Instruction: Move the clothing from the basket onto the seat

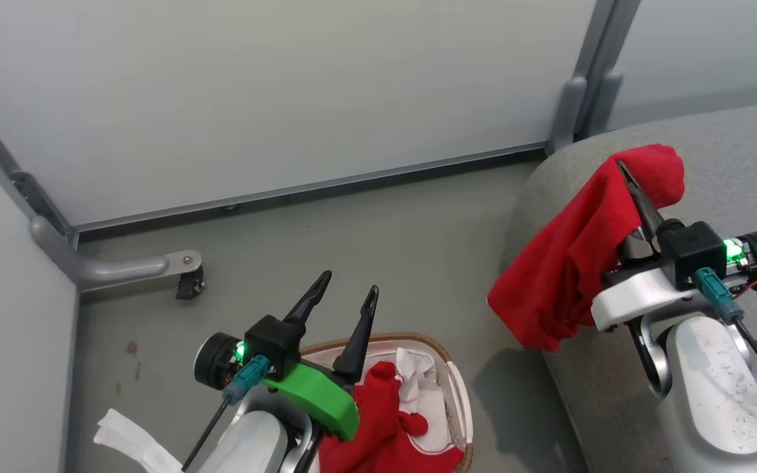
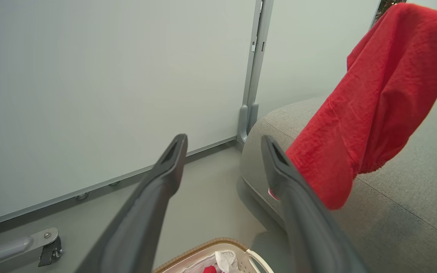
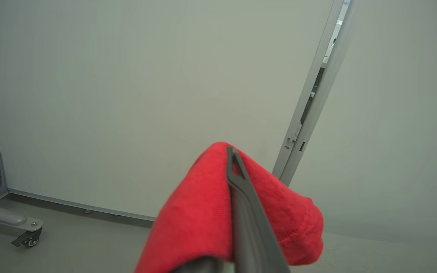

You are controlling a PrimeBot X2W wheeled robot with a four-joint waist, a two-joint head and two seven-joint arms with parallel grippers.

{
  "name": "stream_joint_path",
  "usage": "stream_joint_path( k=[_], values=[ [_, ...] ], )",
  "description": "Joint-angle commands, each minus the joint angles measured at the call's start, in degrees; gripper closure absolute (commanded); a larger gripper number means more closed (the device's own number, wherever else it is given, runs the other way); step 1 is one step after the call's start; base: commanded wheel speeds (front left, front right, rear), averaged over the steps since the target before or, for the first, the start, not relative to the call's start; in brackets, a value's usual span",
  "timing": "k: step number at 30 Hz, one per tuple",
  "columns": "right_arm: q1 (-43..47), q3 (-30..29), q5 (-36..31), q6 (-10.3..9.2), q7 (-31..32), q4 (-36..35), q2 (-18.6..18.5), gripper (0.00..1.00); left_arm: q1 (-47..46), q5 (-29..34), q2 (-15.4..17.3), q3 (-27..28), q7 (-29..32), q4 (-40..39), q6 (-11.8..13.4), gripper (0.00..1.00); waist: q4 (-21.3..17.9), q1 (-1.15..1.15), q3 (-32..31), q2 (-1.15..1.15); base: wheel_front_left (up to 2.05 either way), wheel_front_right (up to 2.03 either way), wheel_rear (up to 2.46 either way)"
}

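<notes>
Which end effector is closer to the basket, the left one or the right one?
Left. The left end effector hangs open over the basket edge; the right end effector is away over the seat, shut on a red garment.

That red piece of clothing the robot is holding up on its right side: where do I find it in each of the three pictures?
Head view: the red garment hangs at the right, pinched in the right gripper, over the edge of the grey seat.
Left wrist view: the garment is at the upper right, above the seat.
Right wrist view: the garment is at the bottom centre, bunched around the gripper.
Shared landmark: the grey upright post between the wall panels.
</notes>
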Motion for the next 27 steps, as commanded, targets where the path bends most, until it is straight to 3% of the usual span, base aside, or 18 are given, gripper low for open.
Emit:
stream_joint_path(
  k=[1,7,13,19,27],
  values=[
    [0.05,-0.56,-0.89,-0.06,-0.13,-0.49,-0.48,1.0,0.88,0.73,-0.3,0.21,-0.03,-0.32,-0.17,0.0,-4.28,0.0,1.37,0.0,0.0,0.0,0.0],
    [-0.39,-1.59,-1.5,-0.06,-0.12,-0.04,-2.0,1.0,0.61,1.76,-0.75,0.15,-0.03,-0.77,-0.52,0.0,-12.43,0.0,3.59,0.0,0.0,0.0,0.0],
    [-1.51,-1.58,-0.91,-0.06,-0.12,0.36,-2.22,1.0,-0.68,2.37,-0.95,-0.13,-0.04,-1.11,-0.5,0.0,-17.04,0.0,5.61,0.0,0.0,0.0,0.0],
    [-3.43,-2.72,-0.89,-0.06,-0.12,2.23,-2.19,1.0,-1.68,2.2,-0.95,-1.4,-0.03,-1.63,-0.5,0.0,-18.25,0.0,7.56,0.0,0.0,0.0,0.0],
    [-13.62,-5.65,-2.58,-0.07,-0.13,5.34,-8.96,1.0,-3.89,3.35,0.54,-2.38,-0.03,-2.55,-0.52,0.0,-15.79,0.0,12.6,0.0,0.0,0.0,0.0]
  ],
)
